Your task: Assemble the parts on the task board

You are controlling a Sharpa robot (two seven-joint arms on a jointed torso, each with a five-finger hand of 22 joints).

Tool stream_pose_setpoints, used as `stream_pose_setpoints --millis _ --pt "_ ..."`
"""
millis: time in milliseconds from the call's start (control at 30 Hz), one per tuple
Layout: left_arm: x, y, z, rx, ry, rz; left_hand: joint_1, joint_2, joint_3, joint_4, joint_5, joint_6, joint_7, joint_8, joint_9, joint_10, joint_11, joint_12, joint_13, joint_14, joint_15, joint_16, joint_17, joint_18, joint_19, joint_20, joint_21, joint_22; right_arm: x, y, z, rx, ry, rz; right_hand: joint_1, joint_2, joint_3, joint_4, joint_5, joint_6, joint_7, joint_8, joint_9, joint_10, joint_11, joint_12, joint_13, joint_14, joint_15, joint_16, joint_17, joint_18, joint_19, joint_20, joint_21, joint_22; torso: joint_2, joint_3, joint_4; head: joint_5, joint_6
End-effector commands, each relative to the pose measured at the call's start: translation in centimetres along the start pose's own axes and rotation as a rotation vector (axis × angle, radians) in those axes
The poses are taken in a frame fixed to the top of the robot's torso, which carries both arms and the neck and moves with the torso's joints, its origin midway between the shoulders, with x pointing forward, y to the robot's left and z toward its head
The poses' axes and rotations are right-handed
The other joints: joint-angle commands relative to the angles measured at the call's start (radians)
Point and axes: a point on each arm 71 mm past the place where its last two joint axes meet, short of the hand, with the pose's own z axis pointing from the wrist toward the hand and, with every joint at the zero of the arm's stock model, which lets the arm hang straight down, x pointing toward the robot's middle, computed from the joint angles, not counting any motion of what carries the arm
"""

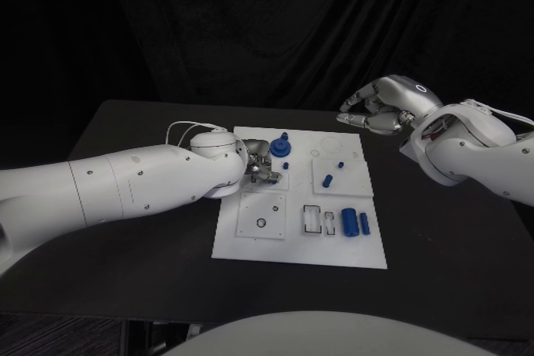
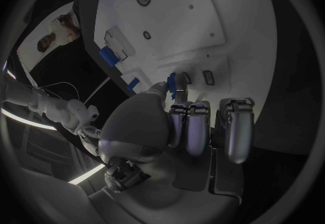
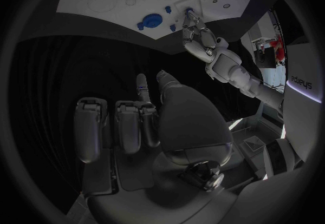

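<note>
Black cloth hangs behind a black table, and the white board lies in the middle of it.

At the board's left edge, the left hand reaches over the near-left part of the far half. In the left wrist view its thumb and a finger pinch a small blue peg, held upright just above the board; the other fingers curl beside it. The right wrist view shows the same pinch on the peg from across the table.

Just beyond that hand stands a round blue part with a knob on top, and a tiny blue stud sits close to its near side. Toward the board's right are a short slanted blue piece and another small stud. On the near half a blue cylinder and a thinner blue bar lie side by side, next to two rectangular recesses. A dark ring marks the near-left panel.

The right hand hangs above the table off the board's far right corner, well apart from every part, fingers curled in on nothing.
</note>
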Motion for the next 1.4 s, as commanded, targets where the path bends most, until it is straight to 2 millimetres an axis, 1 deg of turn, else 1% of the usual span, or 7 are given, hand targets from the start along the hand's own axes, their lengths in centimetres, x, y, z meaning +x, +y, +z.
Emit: stream_pose_setpoints --millis 33,167,300,333,500,533,1400 --pt "0.3 0.1 0.0 0.009 0.008 0.007 -0.002 -0.016 0.024 0.001 0.001 0.011 0.001 -0.01 -0.002 0.106 0.001 -0.004 0.263 0.104 0.006 0.003 0.263 -0.001 0.033 0.004 -0.004 0.176 0.1 -0.2 -0.1 0.017 0.002 -0.004 0.011 0.0 0.002 -0.006 0.006 0.004 0.0 0.0 0.001 0.106 0.006 0.003 0.263 0.091 0.008 0.002 0.187 0.002 0.073 0.006 -0.001 0.24 0.0 0.0001 -0.0004 0.001 -0.002" --pt "0.2 0.2 0.0 0.012 0.0 0.003 -0.006 -0.028 0.052 0.002 0.0 0.017 0.002 -0.021 -0.003 0.106 0.002 -0.004 0.263 0.104 0.007 0.003 0.263 -0.001 0.034 0.005 -0.004 0.177 0.1 -0.2 -0.1 0.018 0.003 -0.004 0.013 0.0 0.003 -0.007 0.006 0.005 0.0 0.0 0.001 0.106 0.006 0.003 0.263 0.091 0.008 0.002 0.187 0.002 0.073 0.006 -0.001 0.24 0.001 -0.0006 0.0001 0.0 -0.002" --pt "0.2 0.2 0.0 0.012 -0.005 0.0 -0.006 -0.028 0.052 0.002 0.0 0.017 0.002 -0.021 -0.003 0.106 0.002 -0.004 0.263 0.104 0.007 0.003 0.263 -0.001 0.034 0.005 -0.004 0.177 0.1 -0.2 -0.1 0.018 0.003 -0.004 0.015 -0.001 0.003 -0.009 0.006 0.005 0.0 -0.001 0.001 0.106 0.006 0.003 0.263 0.091 0.008 0.002 0.187 0.002 0.073 0.006 0.0 0.24 0.001 -0.0006 0.0004 0.0 -0.002" --pt "0.2 0.3 0.0 0.012 -0.006 -0.001 -0.011 -0.038 0.075 0.002 -0.002 0.021 0.002 -0.028 -0.002 0.106 0.002 -0.004 0.263 0.104 0.007 0.003 0.263 -0.001 0.034 0.005 -0.005 0.177 0.0 -0.2 -0.1 0.019 0.004 -0.004 0.015 -0.001 0.003 -0.009 0.006 0.005 0.0 -0.001 0.001 0.106 0.006 0.003 0.263 0.091 0.008 0.002 0.187 0.002 0.073 0.006 0.0 0.24 0.001 -0.0006 0.0004 0.0 -0.002" --pt "0.1 0.4 -0.1 0.008 -0.01 -0.004 -0.011 -0.038 0.075 0.002 -0.002 0.021 0.002 -0.028 -0.002 0.106 0.002 -0.004 0.263 0.104 0.007 0.003 0.263 -0.001 0.034 0.005 -0.005 0.177 0.0 -0.3 -0.1 0.021 0.004 -0.005 0.016 -0.001 0.003 -0.01 0.006 0.005 0.0 -0.001 0.001 0.106 0.006 0.003 0.263 0.091 0.008 0.002 0.187 0.002 0.073 0.006 -0.001 0.24 0.0 -0.0003 0.0003 0.0 -0.004" --pt "0.1 0.5 -0.1 0.005 -0.011 -0.004 -0.016 -0.044 0.09 0.003 -0.003 0.025 0.003 -0.032 -0.001 0.106 0.002 -0.004 0.263 0.104 0.008 0.003 0.263 -0.001 0.034 0.005 -0.005 0.177 0.0 -0.3 -0.1 0.021 0.004 -0.005 0.016 -0.001 0.003 -0.01 0.006 0.005 0.0 -0.001 0.001 0.106 0.006 0.003 0.263 0.091 0.008 0.002 0.187 0.002 0.073 0.006 -0.001 0.24 0.0 -0.0003 0.0001 0.0 -0.004" --pt "0.0 1.7 -0.4 -0.033 -0.016 -0.012 -0.023 -0.049 0.11 0.005 -0.006 0.031 0.003 -0.037 0.002 0.106 0.003 -0.004 0.263 0.104 0.008 0.003 0.263 -0.001 0.033 0.006 -0.006 0.177 0.3 -0.5 -0.3 0.027 0.015 -0.006 0.02 -0.002 0.003 -0.013 0.005 0.006 0.0 -0.001 0.002 0.106 0.006 0.003 0.263 0.091 0.008 0.002 0.186 0.002 0.073 0.006 -0.001 0.24 0.0 -0.0013 0.0005 0.003 -0.013"
